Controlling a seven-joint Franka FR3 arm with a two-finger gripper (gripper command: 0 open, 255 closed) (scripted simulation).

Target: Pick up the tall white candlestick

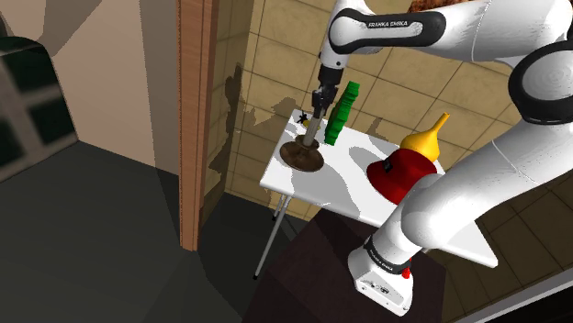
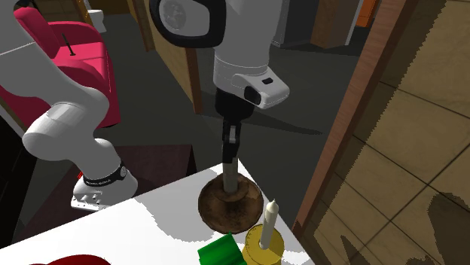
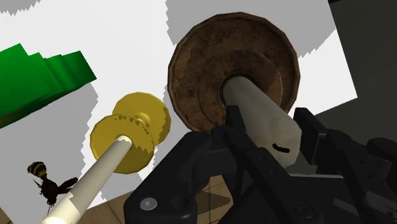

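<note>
My jaws are closed on the pale stem of the candlestick (image 3: 254,102), right up near its top. Its wide brown base looks to rest near the edge of the surface (image 1: 344,179), on the shoulder view's left. That base is my worry: held this high, the stem could swing or slip through the jaws when I lift. The yellow candle holder (image 3: 130,130) stands just beside it and the green block (image 3: 38,76) is near, so a tilting base may knock either.
</note>
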